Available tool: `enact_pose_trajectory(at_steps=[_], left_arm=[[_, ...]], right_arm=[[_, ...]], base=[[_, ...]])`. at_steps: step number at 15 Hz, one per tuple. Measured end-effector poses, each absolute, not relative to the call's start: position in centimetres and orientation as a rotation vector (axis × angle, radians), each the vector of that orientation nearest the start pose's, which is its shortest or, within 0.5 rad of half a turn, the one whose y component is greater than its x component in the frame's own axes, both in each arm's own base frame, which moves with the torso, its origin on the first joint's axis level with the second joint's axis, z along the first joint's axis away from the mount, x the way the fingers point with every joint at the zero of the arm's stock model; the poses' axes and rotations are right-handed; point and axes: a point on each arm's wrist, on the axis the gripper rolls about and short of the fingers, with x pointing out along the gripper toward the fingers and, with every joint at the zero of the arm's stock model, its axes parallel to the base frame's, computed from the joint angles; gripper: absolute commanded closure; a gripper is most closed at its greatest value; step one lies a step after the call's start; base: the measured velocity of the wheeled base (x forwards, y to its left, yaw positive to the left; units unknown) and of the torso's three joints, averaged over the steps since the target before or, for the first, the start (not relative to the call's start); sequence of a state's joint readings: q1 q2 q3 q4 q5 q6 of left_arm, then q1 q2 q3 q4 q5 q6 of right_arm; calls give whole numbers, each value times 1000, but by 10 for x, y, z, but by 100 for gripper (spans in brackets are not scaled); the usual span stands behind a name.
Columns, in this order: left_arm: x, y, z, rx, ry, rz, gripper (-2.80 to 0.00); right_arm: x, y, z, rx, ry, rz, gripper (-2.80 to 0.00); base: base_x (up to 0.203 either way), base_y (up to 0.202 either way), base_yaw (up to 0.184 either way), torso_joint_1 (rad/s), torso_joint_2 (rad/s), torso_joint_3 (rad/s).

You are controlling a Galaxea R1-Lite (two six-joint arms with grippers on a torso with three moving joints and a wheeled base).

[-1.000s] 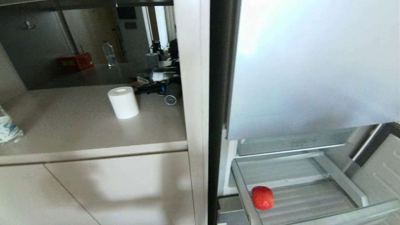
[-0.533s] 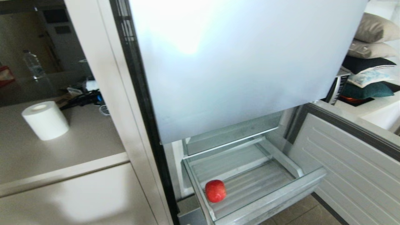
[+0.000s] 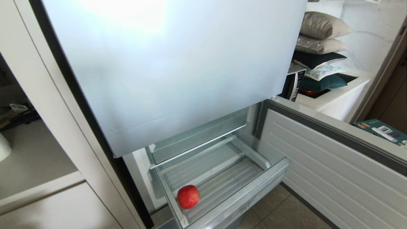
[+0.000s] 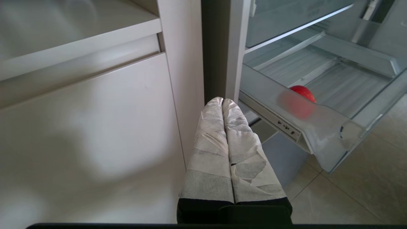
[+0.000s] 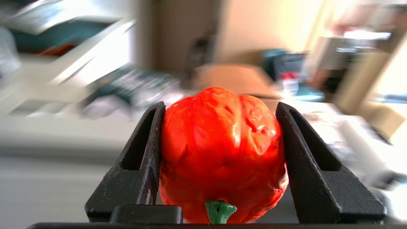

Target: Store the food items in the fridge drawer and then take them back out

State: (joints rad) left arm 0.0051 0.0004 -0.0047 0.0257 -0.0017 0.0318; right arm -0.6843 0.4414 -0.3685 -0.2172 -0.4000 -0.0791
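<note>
Gripping pumpkin (image 5: 221, 152): right gripper (image 5: 219, 117), black fingers (image 5: 136, 165) pinching both flanks, green stem toward the wrist; outside head view. Lying in drawer (image 3: 235, 198): apple (image 3: 188, 196), on ribbed floor at 7 o'clock corner, near front lip. Standing pulled out: drawer, under closed upper door (image 3: 171, 70); lower door (image 3: 330, 171) swung open at 3 o'clock. Hanging low beside cabinet (image 4: 95, 127): left gripper (image 4: 222, 103), taped fingers (image 4: 206, 149) pressed together, holding nothing, apart from drawer.

no readable text, labels, brand names or numbers on any surface in view
</note>
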Motion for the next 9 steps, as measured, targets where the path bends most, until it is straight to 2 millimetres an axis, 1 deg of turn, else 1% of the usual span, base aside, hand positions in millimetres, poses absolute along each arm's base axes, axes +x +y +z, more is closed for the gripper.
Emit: enact_pose_trajectory(at_steps=[3, 5, 7, 9], left_arm=[[-23, 0, 74, 32, 22, 4, 0], [-23, 0, 74, 32, 22, 4, 0], [-23, 0, 74, 32, 22, 3, 0], [-23, 0, 74, 32, 22, 3, 0]], right_arm=[[4, -19, 219, -33, -64, -1263, 0], [10, -30, 223, 25, -2, -1369, 0], [18, -50, 223, 95, 71, -1449, 0], [24, -75, 219, 167, 148, -1501, 0]], base=[[0, 0, 0, 0, 0, 0], [0, 0, 0, 0, 0, 0], [0, 0, 0, 0, 0, 0], [0, 0, 0, 0, 0, 0]])
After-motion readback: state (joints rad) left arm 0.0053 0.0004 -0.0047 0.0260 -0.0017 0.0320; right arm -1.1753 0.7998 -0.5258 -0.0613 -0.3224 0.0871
